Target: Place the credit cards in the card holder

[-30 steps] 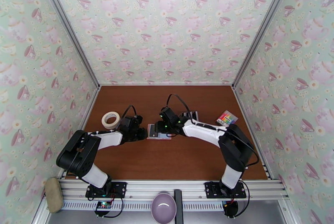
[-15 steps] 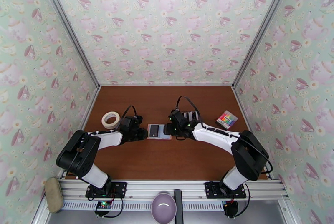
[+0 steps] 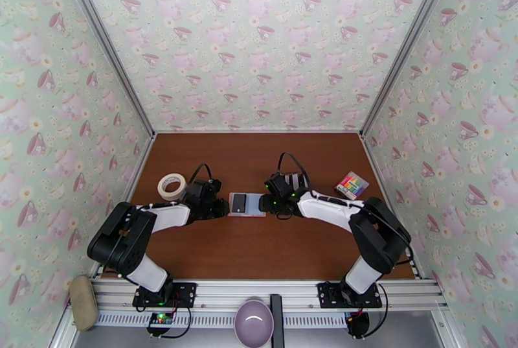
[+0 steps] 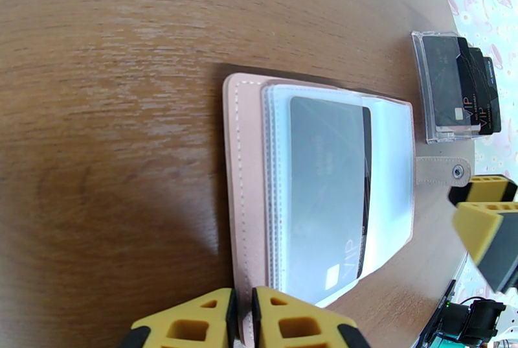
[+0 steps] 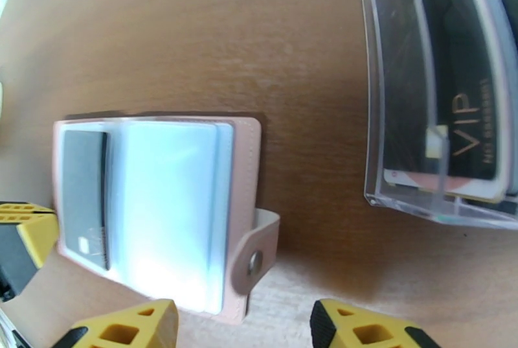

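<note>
Jaws of the left gripper (image 4: 243,320), bottom centre of the left wrist view, are pinched together on the pink near edge of the card holder (image 4: 245,168). The holder lies open and flat on the table (image 4: 116,83), clear sleeves up, with a dark card (image 4: 327,181) inside the top sleeve.

Right gripper (image 5: 239,330), bottom edge of the right wrist view: jaws wide apart, nothing between them. The snap tab (image 5: 259,249) sits just above the gap, untouched.

Farther off, upper right of both wrist views: a clear stand (image 5: 401,83) with black credit cards (image 5: 466,103) in it, apart from the holder. They stand upright, leaning slightly back.
</note>
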{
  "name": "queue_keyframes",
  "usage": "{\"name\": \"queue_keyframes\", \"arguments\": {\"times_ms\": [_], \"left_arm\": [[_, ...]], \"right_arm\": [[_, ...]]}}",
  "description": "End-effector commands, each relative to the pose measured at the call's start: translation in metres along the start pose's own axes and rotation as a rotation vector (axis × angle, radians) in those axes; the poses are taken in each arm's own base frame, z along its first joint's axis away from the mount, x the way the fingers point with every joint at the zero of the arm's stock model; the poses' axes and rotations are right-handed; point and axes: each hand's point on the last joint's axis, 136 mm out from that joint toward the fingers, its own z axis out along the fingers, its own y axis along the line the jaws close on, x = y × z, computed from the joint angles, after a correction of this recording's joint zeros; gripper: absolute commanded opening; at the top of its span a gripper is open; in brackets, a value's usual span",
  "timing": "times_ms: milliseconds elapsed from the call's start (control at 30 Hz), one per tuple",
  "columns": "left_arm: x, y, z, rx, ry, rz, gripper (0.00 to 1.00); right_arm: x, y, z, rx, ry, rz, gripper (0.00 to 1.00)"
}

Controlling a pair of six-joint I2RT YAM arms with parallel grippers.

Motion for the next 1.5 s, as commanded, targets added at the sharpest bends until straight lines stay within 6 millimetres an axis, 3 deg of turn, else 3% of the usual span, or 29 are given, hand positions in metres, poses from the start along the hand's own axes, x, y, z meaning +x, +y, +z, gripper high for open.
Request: {"name": "queue_keyframes", "arguments": {"times_ms": [0,533,833,1167,1467], "left_arm": [[0.037,0.011,0.011,-0.037,0.13,-0.029,0.17],[0.038,0.012,0.013,-0.035,0.137,-0.032,0.17],[0.038,0.012,0.014,-0.034,0.139,-0.034,0.17],[0.038,0.012,0.013,-0.036,0.138,-0.033,0.17],[0.038,0.011,0.012,-0.034,0.135,-0.031,0.17]], "right_arm": [[-0.008,0.004,0.006,-0.004,-0.013,-0.018,0.59],[-0.026,0.007,0.028,-0.014,-0.035,-0.008,0.53],[-0.024,0.012,0.031,-0.043,-0.026,-0.01,0.34],[-0.027,0.018,0.014,-0.101,-0.058,0.006,0.09],[-0.041,0.028,-0.018,-0.16,-0.11,0.026,0.02]]}}
